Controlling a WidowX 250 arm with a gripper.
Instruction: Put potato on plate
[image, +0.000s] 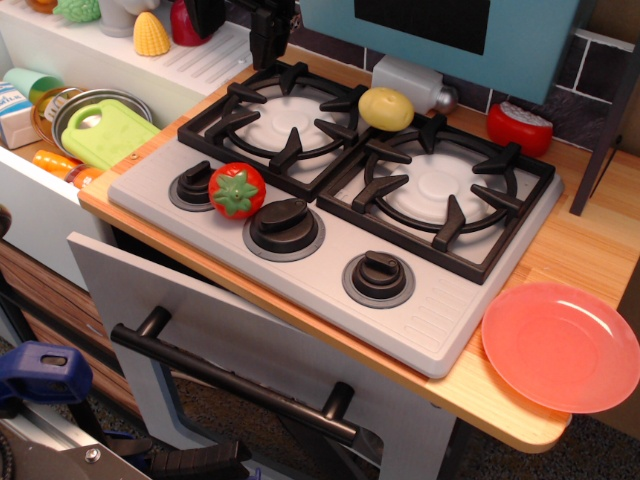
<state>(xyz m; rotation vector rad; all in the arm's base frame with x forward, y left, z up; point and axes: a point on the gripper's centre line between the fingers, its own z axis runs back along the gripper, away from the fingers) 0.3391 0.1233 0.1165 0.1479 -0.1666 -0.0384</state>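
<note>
The potato (385, 108), a small pale-yellow oval, lies on the back of the toy stove (420, 300), between the two black burner grates. The salmon-pink plate (562, 345) lies flat and empty on the wooden counter at the front right, right of the stove. My gripper (272, 35) is a dark shape at the top edge, behind the left burner and to the left of the potato, well apart from it. Its fingers are too dark and cropped to tell how the jaws stand.
A red tomato (237, 190) sits by the stove knobs at the front left. A corn cob (151, 35) and a lime-green cutting board (108, 132) are in the sink area at left. A red-and-white toy (520, 127) and a grey block (415, 88) stand behind the stove.
</note>
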